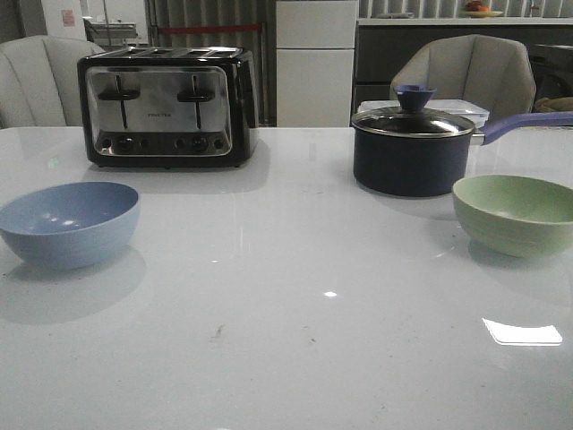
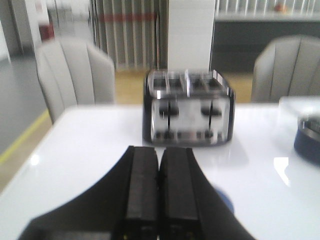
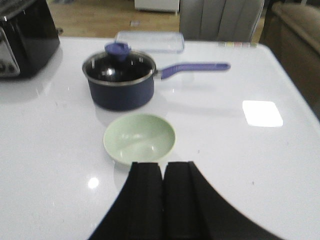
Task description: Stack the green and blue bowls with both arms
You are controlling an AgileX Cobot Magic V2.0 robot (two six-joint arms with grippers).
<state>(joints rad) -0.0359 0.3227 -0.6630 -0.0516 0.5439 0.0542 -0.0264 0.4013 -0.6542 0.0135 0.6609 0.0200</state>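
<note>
The pale blue bowl (image 1: 70, 222) stands upright on the white table at the left. The pale green bowl (image 1: 515, 213) stands upright at the right, in front of the saucepan. Neither gripper shows in the front view. In the left wrist view my left gripper (image 2: 159, 152) is shut and empty above the table; a sliver of the blue bowl (image 2: 226, 201) peeks out beside its fingers. In the right wrist view my right gripper (image 3: 163, 167) is shut and empty, high above the table.
A black and silver toaster (image 1: 166, 106) stands at the back left. A dark navy lidded saucepan (image 1: 413, 147) with a purple handle (image 1: 524, 124) stands at the back right, close behind the green bowl. A clear lidded container (image 3: 149, 41) lies behind it. Chairs stand past the table's far edge.
</note>
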